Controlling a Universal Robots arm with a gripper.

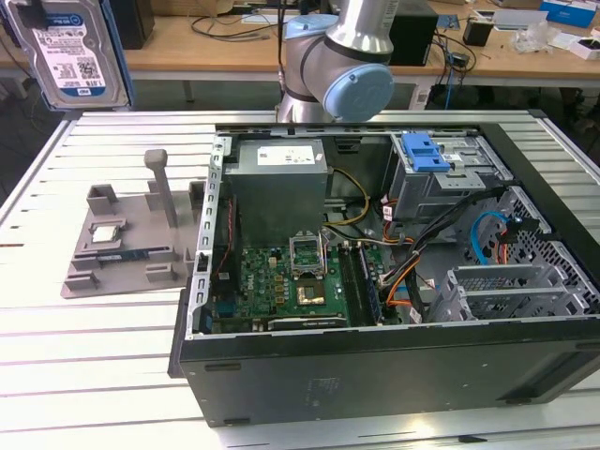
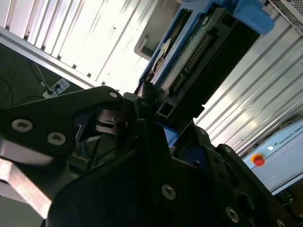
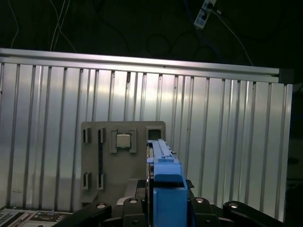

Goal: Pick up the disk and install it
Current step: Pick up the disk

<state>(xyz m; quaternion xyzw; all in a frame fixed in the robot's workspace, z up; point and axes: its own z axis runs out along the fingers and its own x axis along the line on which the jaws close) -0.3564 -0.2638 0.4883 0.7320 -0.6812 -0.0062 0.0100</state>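
- Second wrist view: the gripper (image 2: 158,114) has its 2 black fingers (image 2: 90,106) closed on 1 short end of the disk (image 2: 189,56). They clamp it from both sides.
- The rest of the disk, with its blue rails and connector edge, reaches out well past the fingertips with nothing under it.
- First wrist view: the disk sits edge-on between the fingers. Beyond the fingertips lies the gray holder (image 3: 102,161) with a small square chip (image 3: 123,140) in it, on the slatted table (image 3: 227,142).
- Exterior view: the disk is up in the air, label showing, well clear of the table and well apart from the open computer case (image 1: 375,375).
- Far from the fingers, inside the case, a blue bracket (image 1: 424,150) sits on the drive cage, with loose cables just beside it.
- Risk, as I judge it: the hold is on 1 end only, so the long free part could swing or creep in the fingers if the arm (image 1: 352,56) moves sharply.
- A tilted disk would meet the cage crooked, and its rails could jam or scrape.
- The cables by the cage could catch a corner of the disk, and the case wall is close enough to the cage to knock it.
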